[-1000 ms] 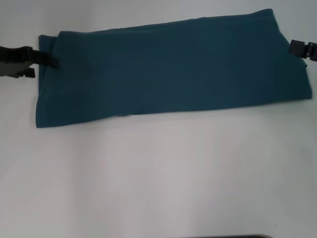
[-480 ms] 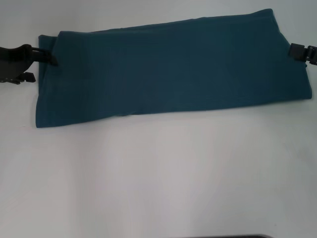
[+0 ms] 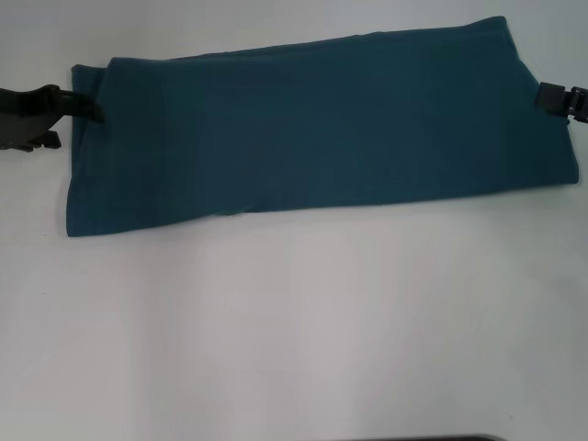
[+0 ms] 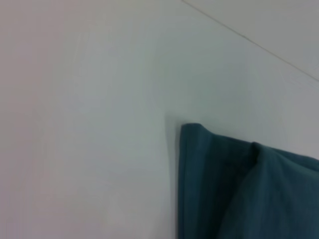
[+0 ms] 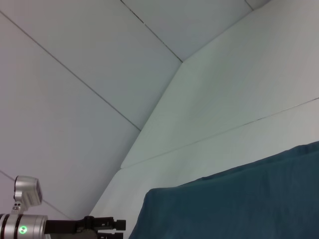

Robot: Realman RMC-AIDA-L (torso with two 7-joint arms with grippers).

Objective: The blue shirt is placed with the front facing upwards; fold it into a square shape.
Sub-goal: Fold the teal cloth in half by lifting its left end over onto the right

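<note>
Left gripper (image 3: 92,108) sits at the left end of the blue shirt (image 3: 312,129), its dark fingers (image 3: 84,104) reaching onto the cloth near the far corner; they are open, not pinching the fabric. Right gripper (image 3: 549,98) sits at the opposite end, raised near the shirt's right edge, and its finger state cannot be determined.

Shirt condition: folded into a long horizontal band, plain side up, lying flat across the far half of the white table (image 3: 294,322). Its right end sits slightly farther back than its left end.

Left wrist view: a layered, folded corner of the shirt (image 4: 234,189) lies on the table surface (image 4: 84,124).

Right wrist view: the shirt (image 5: 239,209) fills the lower area, with the left gripper (image 5: 107,225) visible beyond its far end.
</note>
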